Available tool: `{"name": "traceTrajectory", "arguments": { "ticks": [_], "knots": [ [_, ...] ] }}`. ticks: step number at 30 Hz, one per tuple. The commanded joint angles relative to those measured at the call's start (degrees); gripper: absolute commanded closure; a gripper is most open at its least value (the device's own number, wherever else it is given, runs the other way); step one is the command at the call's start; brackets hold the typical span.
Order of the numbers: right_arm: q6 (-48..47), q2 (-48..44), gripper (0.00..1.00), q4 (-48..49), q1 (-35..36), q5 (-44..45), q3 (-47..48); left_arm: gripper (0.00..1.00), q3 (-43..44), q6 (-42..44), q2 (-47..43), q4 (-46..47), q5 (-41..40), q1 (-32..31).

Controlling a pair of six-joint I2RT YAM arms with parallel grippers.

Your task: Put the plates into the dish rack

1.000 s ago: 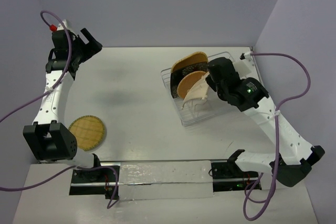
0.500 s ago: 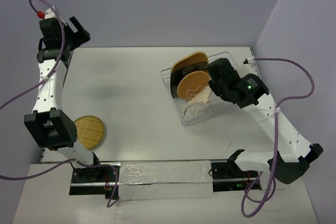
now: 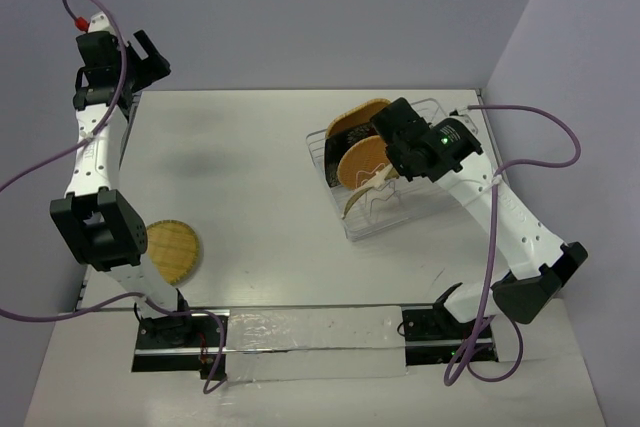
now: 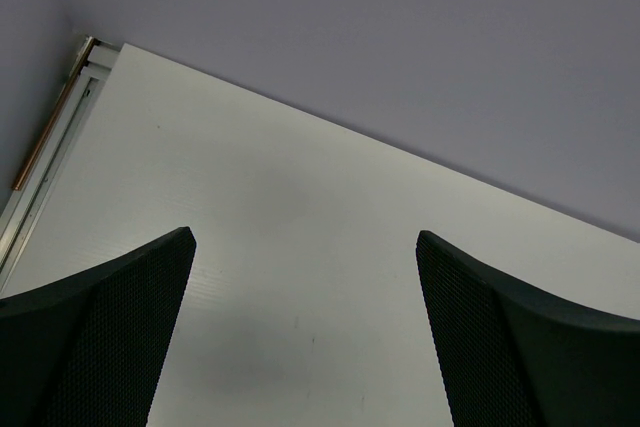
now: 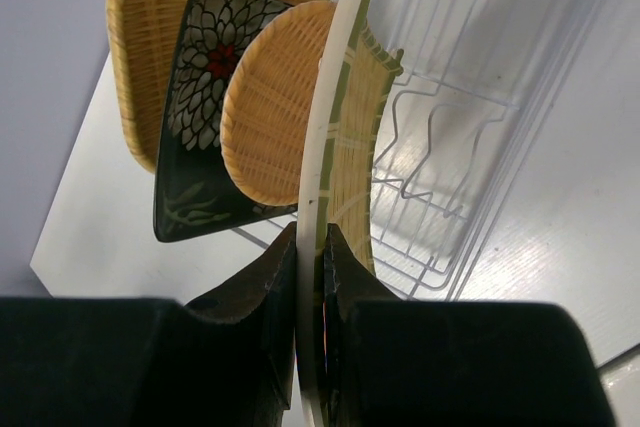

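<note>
One round woven plate [image 3: 172,250] lies flat on the table [image 3: 260,177] near the front left corner. It is just beside the left arm's [image 3: 98,232] lower joint and well apart from everything else. A broad bare stretch of tabletop separates it from the dish rack [image 3: 390,217], which sits angled toward the right side, its far right corner near the side wall [image 3: 560,67].

The right gripper [image 5: 310,247] is clamped tight on the thin white-edged rim of the fringed plate [image 5: 352,157], holding it on edge inside the rack. Whether it rests on the tines I cannot tell. Bare wire tines show on the plate's near side.

Just beyond it, three plates stand upright and overlapping:
- a second round woven plate [image 5: 262,107]
- the dark leaf-patterned plate [image 5: 195,117]
- the rounded-square woven plate [image 5: 160,7], at the rack's far end

Farthest off, the left gripper [image 4: 305,247] hangs high over the far left corner. Its jaws are spread wide and hold nothing, and the back wall [image 4: 400,37] is close ahead.
</note>
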Motion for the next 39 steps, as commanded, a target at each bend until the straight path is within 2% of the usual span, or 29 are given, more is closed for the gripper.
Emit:
{"name": "traceTrajectory", "arguments": {
  "ticks": [1,13,39],
  "knots": [
    [3.2,-1.95,1.0,-1.29,-0.32,4.36,3.47,0.01,3.8,1.11,0.39,3.38,1.87,1.06],
    [2.81,-1.41,1.0,-2.55,-0.58,5.46,1.99,0.01,3.79,0.84,1.41,3.37,2.55,1.44],
    [-3.38,9.36,1.0,-1.52,-2.94,6.86,2.27,0.01,1.58,1.02,0.66,3.6,1.98,2.59]
  ]
}}
